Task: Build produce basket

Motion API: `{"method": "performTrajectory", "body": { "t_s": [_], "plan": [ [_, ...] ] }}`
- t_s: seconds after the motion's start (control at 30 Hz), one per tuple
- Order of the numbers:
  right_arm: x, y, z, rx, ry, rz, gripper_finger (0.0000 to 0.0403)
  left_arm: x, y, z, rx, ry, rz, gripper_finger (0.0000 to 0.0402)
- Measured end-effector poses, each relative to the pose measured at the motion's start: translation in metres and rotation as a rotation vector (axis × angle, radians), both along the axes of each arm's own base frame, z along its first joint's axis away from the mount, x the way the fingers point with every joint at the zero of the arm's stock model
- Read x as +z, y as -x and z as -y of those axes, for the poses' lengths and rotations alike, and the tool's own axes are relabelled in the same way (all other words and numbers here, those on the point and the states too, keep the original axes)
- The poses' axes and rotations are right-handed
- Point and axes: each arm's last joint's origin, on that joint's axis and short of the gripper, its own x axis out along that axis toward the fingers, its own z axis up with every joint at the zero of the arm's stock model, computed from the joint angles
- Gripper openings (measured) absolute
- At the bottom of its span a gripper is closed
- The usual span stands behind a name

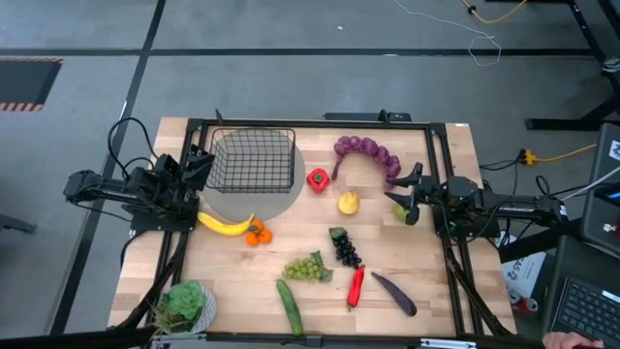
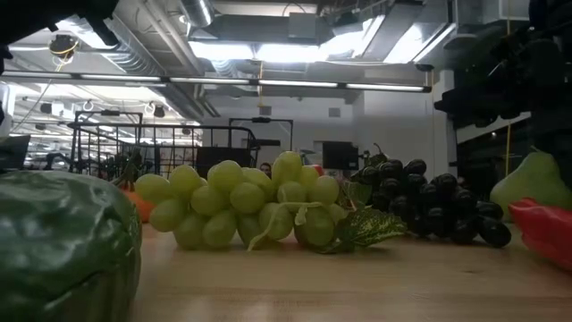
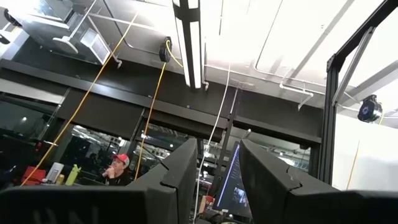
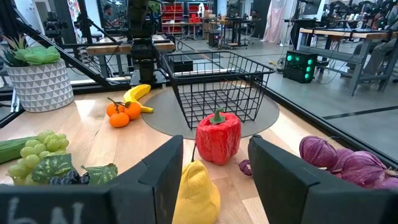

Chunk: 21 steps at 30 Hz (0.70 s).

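Basket (image 1: 254,160) empty, produce loose on desk (image 1: 436,291). Right tool (image 4: 208,180) open, facing yellow pear (image 4: 196,190); left tool (image 3: 211,180) open, idle. Advise centring, low grasp.

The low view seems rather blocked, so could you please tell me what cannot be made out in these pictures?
- Low view: green grapes and dark grapes up close hide the basket's lower part, the banana and most of the table.
- Low view: cucumber is cut off by the edge; so is the chili.
- Left wrist view: points at the ceiling, showing no produce.
- High view: green item by the right end effector is partly covered.
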Motion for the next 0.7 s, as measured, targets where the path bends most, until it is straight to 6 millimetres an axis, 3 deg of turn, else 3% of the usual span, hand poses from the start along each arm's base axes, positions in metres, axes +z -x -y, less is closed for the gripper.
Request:
{"method": "performTrajectory", "body": {
  "t_s": [0.7],
  "plan": [
    [-0.0008,-0.0005,0.0001,0.000,-0.001,-0.008,0.0184,0.0001,0.0000,0.0000,0.000,0.000,0.000,0.0115]
  ]
}}
